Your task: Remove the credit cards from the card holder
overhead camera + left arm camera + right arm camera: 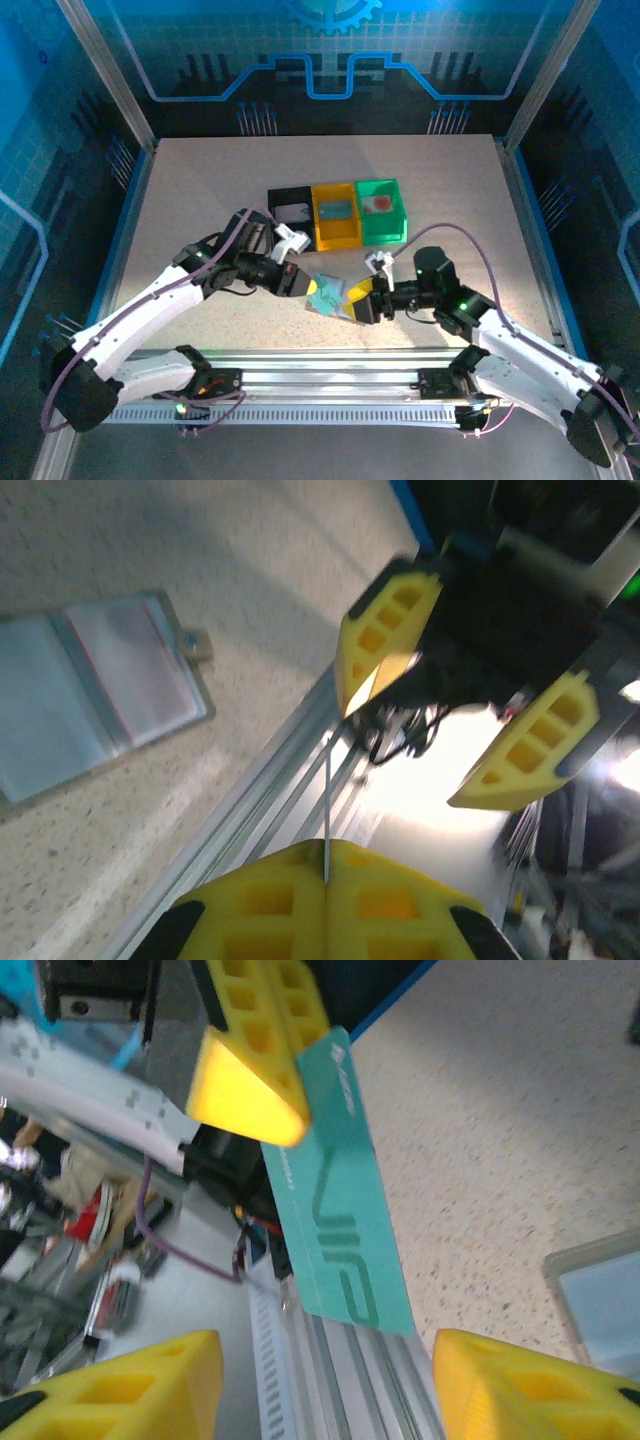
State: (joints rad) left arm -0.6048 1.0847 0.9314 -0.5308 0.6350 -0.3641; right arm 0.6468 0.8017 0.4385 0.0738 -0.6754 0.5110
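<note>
Credit card [340, 1200], teal, is pinched by the closed left gripper [326, 865]; right gripper [322, 1360] gapes at its three o'clock; card holder [100, 700] lies open.

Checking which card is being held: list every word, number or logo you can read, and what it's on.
"VIP": large letters on the teal card pinched by the left gripper.
Small print line and corner logo on that card: too blurred to read.
Red-marked card in the green bin: too small to read.
Card holder: no text legible.
</note>
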